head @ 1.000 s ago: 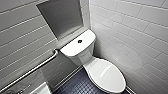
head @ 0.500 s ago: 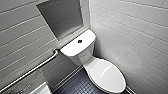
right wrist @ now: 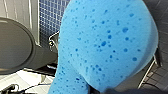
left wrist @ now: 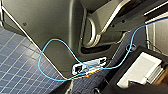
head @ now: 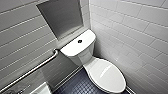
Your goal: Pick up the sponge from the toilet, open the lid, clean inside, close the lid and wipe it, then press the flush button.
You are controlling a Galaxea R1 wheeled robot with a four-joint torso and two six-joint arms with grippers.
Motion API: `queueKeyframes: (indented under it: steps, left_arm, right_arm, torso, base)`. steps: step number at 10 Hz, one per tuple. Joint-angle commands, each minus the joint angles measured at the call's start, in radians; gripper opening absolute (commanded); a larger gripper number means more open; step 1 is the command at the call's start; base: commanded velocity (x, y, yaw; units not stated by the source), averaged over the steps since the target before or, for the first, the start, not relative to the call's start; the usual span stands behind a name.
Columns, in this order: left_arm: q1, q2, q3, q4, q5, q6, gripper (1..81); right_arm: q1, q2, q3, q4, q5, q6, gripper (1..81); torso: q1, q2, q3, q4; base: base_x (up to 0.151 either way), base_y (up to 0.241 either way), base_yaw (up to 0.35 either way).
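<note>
Head view has the shut lid (head: 108, 75); right wrist view, the sponge (right wrist: 105, 45).

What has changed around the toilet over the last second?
Nothing visibly changed. The toilet stands where it was, its lid is down as before, the flush button sits untouched on the tank top, and the grab bar on the wall is in place.

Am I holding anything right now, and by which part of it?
The sponge, apparently in the right gripper: it sits close against that wrist camera, off the toilet. Which part is gripped cannot be told.
</note>
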State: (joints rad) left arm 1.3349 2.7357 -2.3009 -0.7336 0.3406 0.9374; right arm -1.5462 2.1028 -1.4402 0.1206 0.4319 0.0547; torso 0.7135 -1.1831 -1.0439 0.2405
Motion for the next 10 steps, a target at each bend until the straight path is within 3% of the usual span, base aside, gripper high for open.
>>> queueKeyframes:
  steps: [1,4,9,10]
  left_arm:
    - [0.017,0.022,-0.092,-0.003,0.107,0.004,81.1]
    - [0.017,0.053,-0.126,-0.01,0.107,0.004,81.1]
    - [0.017,0.07,-0.126,-0.007,0.107,0.003,81.1]
    - [0.017,0.075,-0.126,-0.007,0.107,0.003,81.1]
  right_arm:
    - [0.221,-0.201,0.195,0.083,-0.111,-0.023,1.0]
    - [0.54,-0.197,0.2,0.198,-0.396,-0.019,1.0]
    - [0.936,-0.044,0.014,0.217,-0.634,-0.009,1.0]
    - [0.99,0.004,-0.036,0.217,-0.65,0.008,1.0]
  torso:
    - [0.0,0.0,0.0,0.0]
    - [0.0,0.0,0.0,0.0]
    - [0.0,0.0,0.0,0.0]
    - [0.0,0.0,0.0,0.0]
  base:
    - [0.0,0.0,0.0]
    - [0.0,0.0,0.0]
    - [0.0,0.0,0.0]
    - [0.0,0.0,0.0]
